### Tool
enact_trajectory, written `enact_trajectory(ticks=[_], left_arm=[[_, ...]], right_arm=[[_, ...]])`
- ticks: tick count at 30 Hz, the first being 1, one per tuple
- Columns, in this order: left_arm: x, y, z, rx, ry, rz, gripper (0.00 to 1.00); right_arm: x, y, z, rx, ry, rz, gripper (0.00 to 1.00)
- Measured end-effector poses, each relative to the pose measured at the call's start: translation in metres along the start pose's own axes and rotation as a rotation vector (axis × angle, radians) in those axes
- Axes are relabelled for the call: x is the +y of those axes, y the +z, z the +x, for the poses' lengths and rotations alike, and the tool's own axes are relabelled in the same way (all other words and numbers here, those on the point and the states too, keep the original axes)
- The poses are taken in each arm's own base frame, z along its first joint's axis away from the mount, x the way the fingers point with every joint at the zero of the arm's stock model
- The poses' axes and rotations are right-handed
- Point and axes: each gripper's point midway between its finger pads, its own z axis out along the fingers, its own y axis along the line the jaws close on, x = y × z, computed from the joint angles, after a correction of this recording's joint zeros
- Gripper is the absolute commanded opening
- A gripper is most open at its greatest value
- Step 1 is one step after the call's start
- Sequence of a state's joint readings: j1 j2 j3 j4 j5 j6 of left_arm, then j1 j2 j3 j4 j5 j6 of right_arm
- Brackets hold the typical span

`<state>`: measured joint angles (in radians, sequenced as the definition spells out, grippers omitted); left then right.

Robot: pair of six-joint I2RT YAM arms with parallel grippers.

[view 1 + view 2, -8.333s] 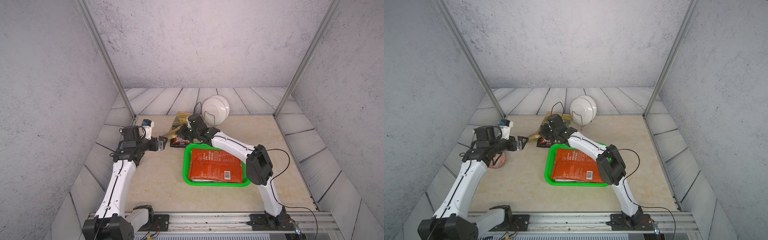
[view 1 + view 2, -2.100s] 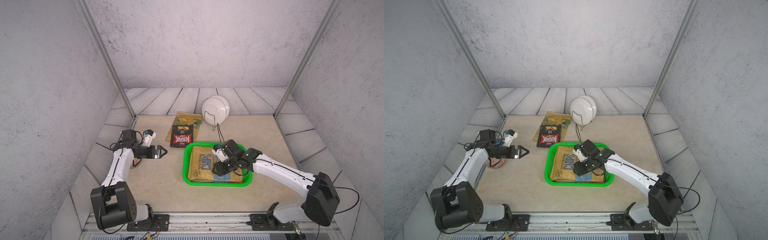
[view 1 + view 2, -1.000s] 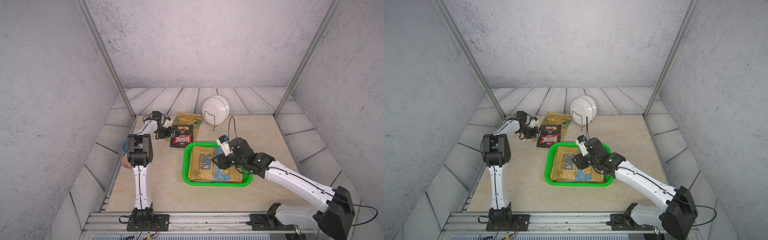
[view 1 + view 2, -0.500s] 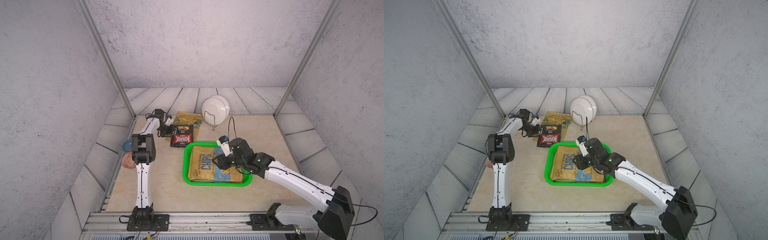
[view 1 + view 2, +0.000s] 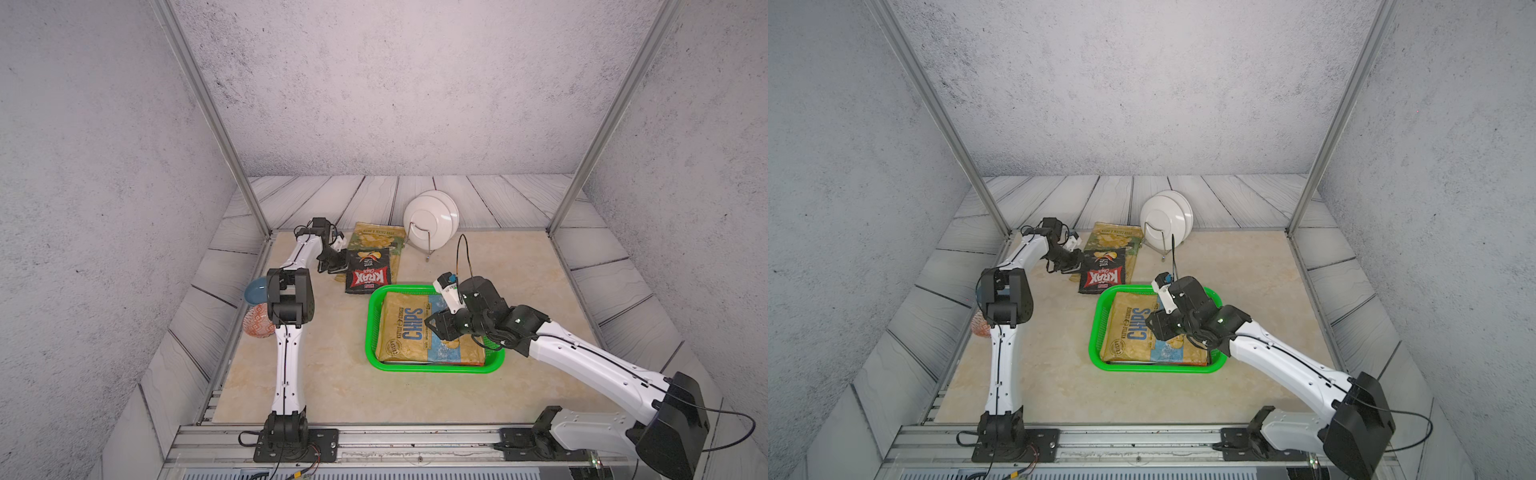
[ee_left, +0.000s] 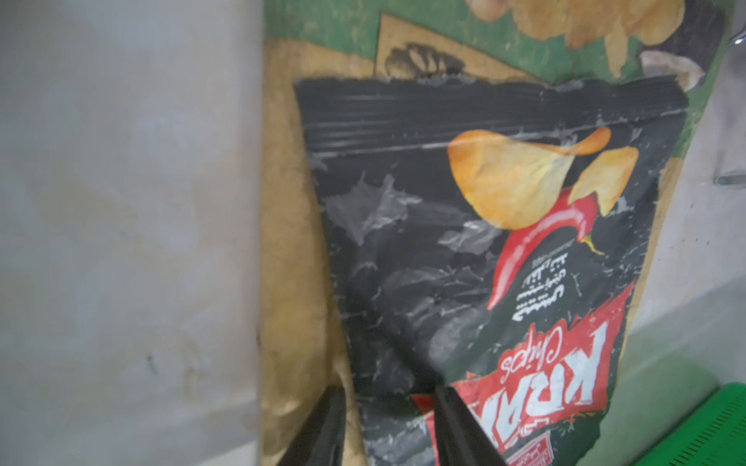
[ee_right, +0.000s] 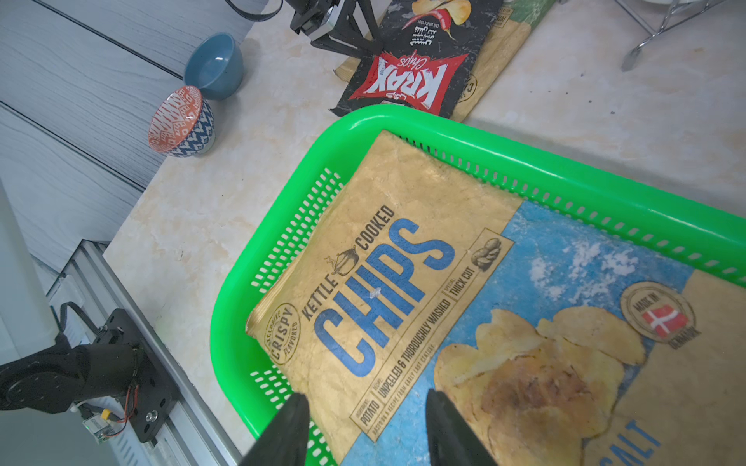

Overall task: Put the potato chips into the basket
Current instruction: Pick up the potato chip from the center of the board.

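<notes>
A tan "CHIPS" bag [image 5: 411, 328] [image 5: 1138, 332] [image 7: 403, 282] lies flat in the green basket [image 5: 371, 332] [image 5: 1094, 340] [image 7: 226, 322]. My right gripper [image 5: 434, 326] [image 5: 1152, 326] [image 7: 367, 395] hovers over it, open, with nothing between its fingers. Just behind the basket a black Krax bag [image 5: 368, 272] [image 5: 1102, 270] [image 6: 484, 262] [image 7: 407, 68] rests on a green-and-tan bag [image 5: 376, 239] [image 6: 290, 242]. My left gripper [image 5: 338, 268] [image 5: 1073, 268] [image 6: 387, 391] straddles the Krax bag's left edge. Its jaws are narrowed but open: one finger is on the tan bag, the other on the black one.
White plates [image 5: 430, 218] stand in a wire rack at the back, right of the bags. A blue bowl [image 5: 253, 289] [image 7: 214, 66] and a patterned bowl [image 5: 257, 322] [image 7: 179, 121] sit at the table's left edge beside my left arm. Metal posts stand at both back corners.
The left arm swung in from the left side to the Krax bag, and its jaws have narrowed around the bag's edge. The right arm has stayed still over the basket for the last second.
</notes>
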<state>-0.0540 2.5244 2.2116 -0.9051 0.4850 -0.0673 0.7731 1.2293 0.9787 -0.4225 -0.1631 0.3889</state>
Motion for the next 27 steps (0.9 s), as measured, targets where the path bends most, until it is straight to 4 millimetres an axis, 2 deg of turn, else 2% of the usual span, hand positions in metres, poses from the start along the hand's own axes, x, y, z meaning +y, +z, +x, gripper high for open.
enact_trajectory(ticks=[7, 12, 17, 21, 27], left_arm=[[0.0, 0.001, 0.003, 0.013, 0.005, -0.01, 0.0], [-0.001, 0.0, 0.004, 0.007, 0.018, -0.006, 0.0], [-0.008, -0.011, 0.016, 0.014, 0.02, 0.01, 0.0], [-0.024, -0.035, 0.02, -0.014, 0.038, 0.039, 0.0], [-0.054, -0.089, 0.007, -0.135, 0.112, 0.061, 0.0]], right_arm=[[0.0, 0.0, 0.002, 0.008, 0.002, 0.001, 0.51], [0.0, 0.0, 0.002, 0.008, 0.003, 0.001, 0.51], [-0.001, 0.0, 0.002, 0.007, 0.004, 0.001, 0.51], [-0.001, 0.0, 0.002, 0.007, 0.006, 0.001, 0.51], [-0.001, 0.0, 0.002, 0.007, 0.006, 0.0, 0.51]])
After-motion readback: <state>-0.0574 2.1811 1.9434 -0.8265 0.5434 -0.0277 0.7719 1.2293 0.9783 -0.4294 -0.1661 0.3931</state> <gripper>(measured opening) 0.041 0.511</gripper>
